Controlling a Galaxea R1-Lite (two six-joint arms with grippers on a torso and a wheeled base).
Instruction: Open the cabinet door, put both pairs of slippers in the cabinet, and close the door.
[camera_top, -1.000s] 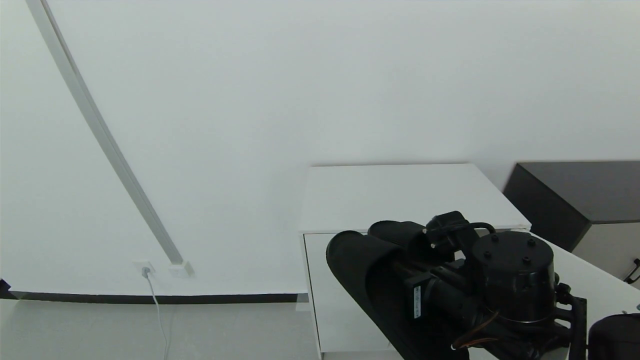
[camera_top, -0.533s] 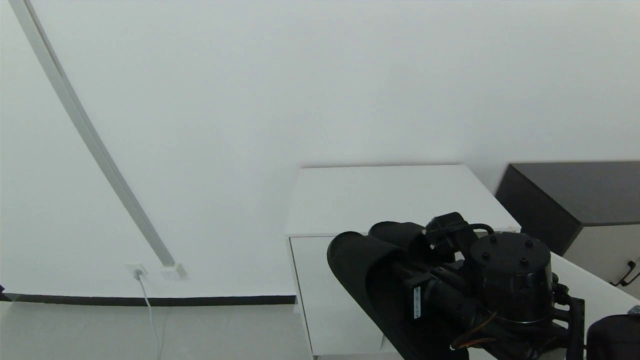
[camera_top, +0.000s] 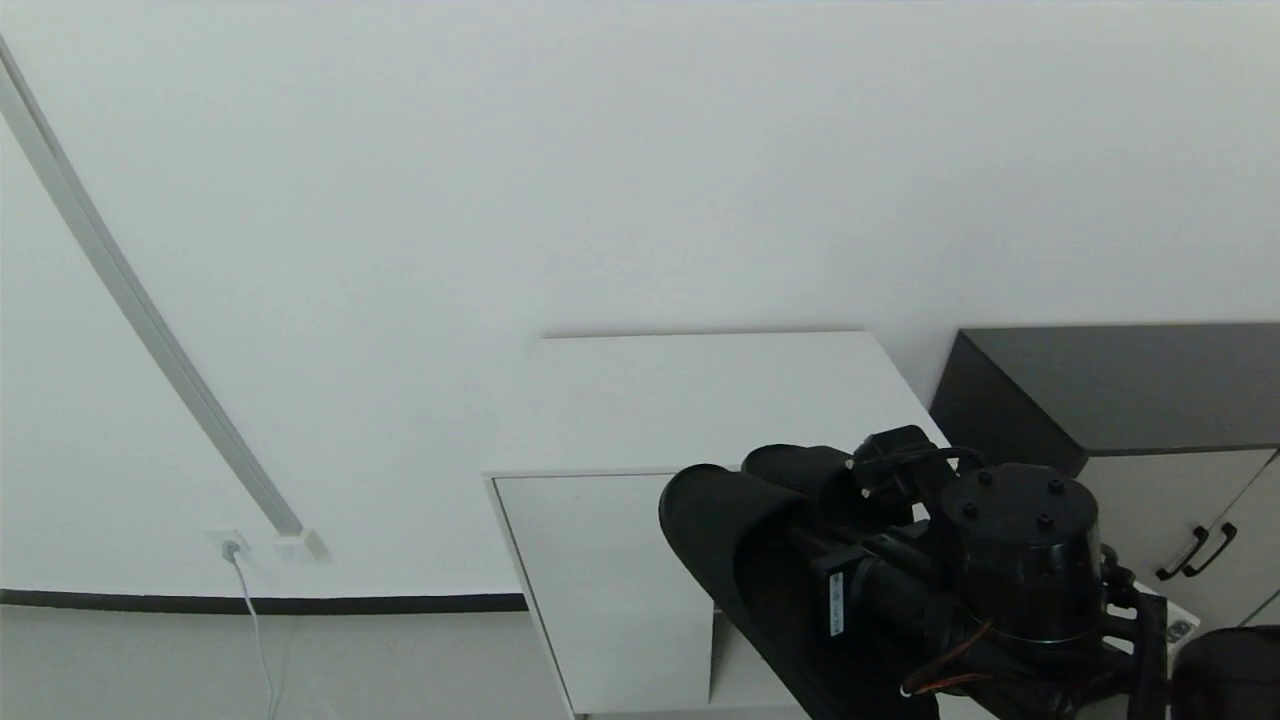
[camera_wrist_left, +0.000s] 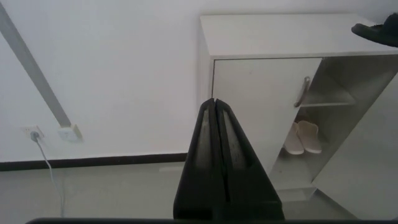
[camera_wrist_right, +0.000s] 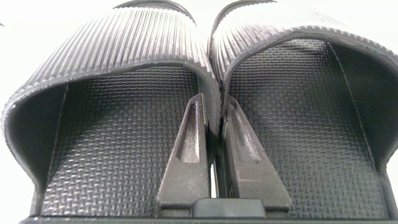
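Note:
A pair of black slippers (camera_top: 745, 530) hangs in front of the white cabinet (camera_top: 700, 400), held up by my right arm. My right gripper (camera_wrist_right: 213, 102) is shut on the two inner strap edges of the black slippers (camera_wrist_right: 124, 124), pinching them together. In the left wrist view the cabinet (camera_wrist_left: 273, 37) has its left door (camera_wrist_left: 261, 112) closed and its right half open. A pair of white slippers (camera_wrist_left: 303, 137) lies on a lower shelf inside. My left gripper (camera_wrist_left: 214, 106) is shut on nothing, some way off and facing the cabinet front.
A dark-topped cabinet (camera_top: 1120, 380) with black handles (camera_top: 1195, 550) stands right of the white one. A wall socket with a cable (camera_top: 235, 552) and a slanting cable duct (camera_top: 130, 300) are on the wall to the left. Bare floor (camera_wrist_left: 112, 193) lies before the cabinet.
The whole head picture has slid left, so the camera has moved sideways to the right. My right arm and the black slippers keep their place in it.

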